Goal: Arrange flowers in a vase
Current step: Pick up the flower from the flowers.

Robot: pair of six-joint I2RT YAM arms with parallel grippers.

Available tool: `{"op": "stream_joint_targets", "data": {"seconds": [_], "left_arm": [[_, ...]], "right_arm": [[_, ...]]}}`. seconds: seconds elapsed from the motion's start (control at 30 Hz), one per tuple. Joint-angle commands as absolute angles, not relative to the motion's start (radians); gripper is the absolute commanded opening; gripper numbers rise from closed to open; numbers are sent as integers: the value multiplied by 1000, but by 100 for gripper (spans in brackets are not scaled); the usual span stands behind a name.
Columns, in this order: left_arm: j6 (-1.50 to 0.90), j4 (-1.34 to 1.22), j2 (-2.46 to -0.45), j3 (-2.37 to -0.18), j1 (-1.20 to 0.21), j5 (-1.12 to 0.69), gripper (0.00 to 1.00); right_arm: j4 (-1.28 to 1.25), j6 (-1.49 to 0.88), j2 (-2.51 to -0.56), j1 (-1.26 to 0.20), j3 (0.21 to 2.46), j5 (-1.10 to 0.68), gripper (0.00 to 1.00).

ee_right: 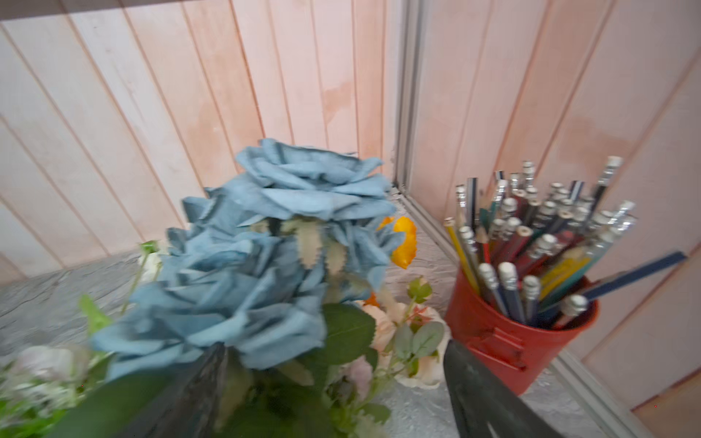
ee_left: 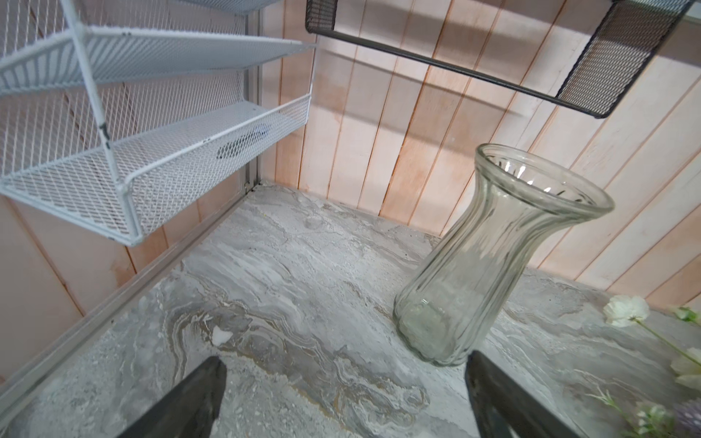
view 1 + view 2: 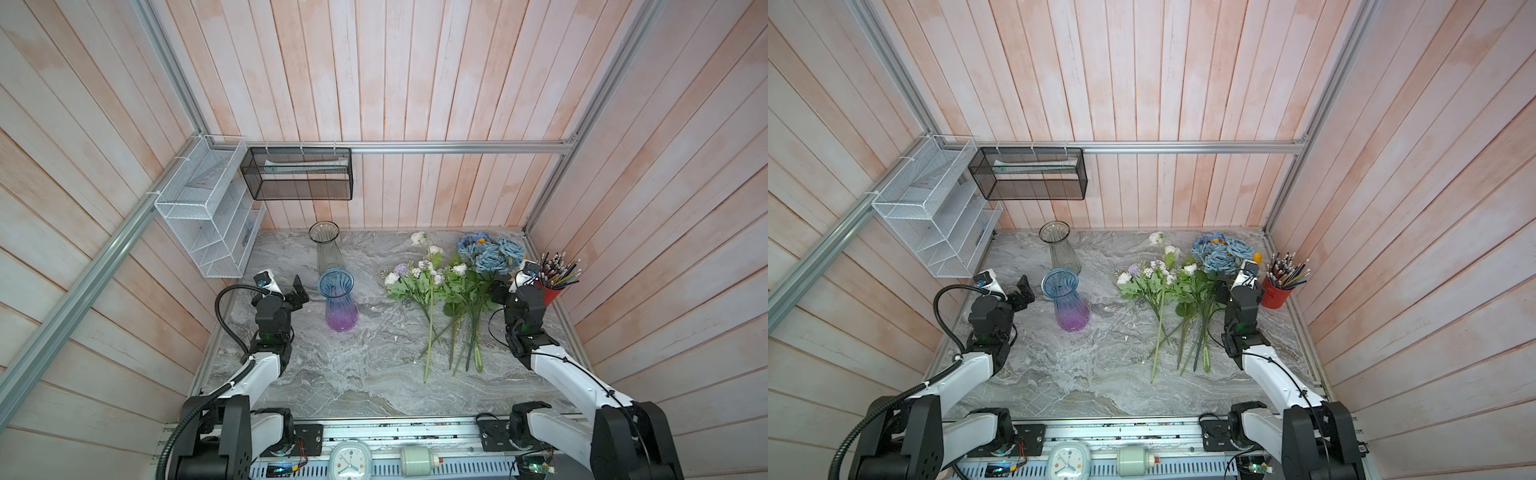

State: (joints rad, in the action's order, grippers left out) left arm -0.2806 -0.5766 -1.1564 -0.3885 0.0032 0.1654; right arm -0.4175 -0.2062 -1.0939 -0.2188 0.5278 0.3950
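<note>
In a top view the flowers (image 3: 449, 286) lie flat on the right half of the veined grey marble tabletop (image 3: 353, 374). Their cloth blooms point toward the far wall and their thin green stems fan toward the near edge. Left of centre a ribbed blue-to-violet vase (image 3: 338, 301) stands upright, with a ribbed clear vase (image 3: 328, 249) just beyond it. The left gripper (image 3: 300, 288) hovers left of the tinted vase, fingers spread and holding nothing. The right gripper (image 3: 500, 291) sits at the right edge of the bunch, its fingers largely hidden by leaves. At far right is a red cup (image 3: 548, 293) of pencils (image 3: 559, 268). A white mesh rack (image 3: 199, 208) and a black mesh basket (image 3: 297, 174) hang on the walls.

The left wrist view shows the clear vase (image 2: 493, 265), fluted, waisted and flared at the lip. Two dark fingertips, cut off by the frame, stand wide apart over bare marble.

The right wrist view is blurred. Frayed fabric dusty-blue roses (image 1: 242, 295) fill the centre and half hide an orange bloom (image 1: 404, 242). The dark fingers (image 1: 478, 390) stand released on either side of the foliage. Whether they touch the stems cannot be told.
</note>
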Motion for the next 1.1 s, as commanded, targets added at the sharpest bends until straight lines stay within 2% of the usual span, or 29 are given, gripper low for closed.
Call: {"op": "stream_joint_targets", "data": {"seconds": [0.0,0.23,0.37,0.47,0.7,0.93,1.07], "left_arm": [[-403,-442,-1114,-413,-8,117,100],[-505,-420,-1046,-385,-16,48,100],[-552,-408,-1050,-383,-15,-14,100],[-594,-422,-1069,-373,-20,-90,100],[-638,-432,-1060,-333,-26,-108,100],[-651,-432,-1053,-315,-28,-121,100],[-656,-430,-1041,-300,-30,-124,100]], "right_arm": [[-115,-251,-1090,-329,652,489,88],[47,-337,-1160,-514,832,461,83],[105,-473,-1269,-560,917,311,65],[48,-534,-1321,-601,887,280,59],[-1,-712,-1402,-605,792,179,52],[-40,-772,-1484,-603,766,144,48],[-86,-822,-1527,-575,748,111,40]]}}
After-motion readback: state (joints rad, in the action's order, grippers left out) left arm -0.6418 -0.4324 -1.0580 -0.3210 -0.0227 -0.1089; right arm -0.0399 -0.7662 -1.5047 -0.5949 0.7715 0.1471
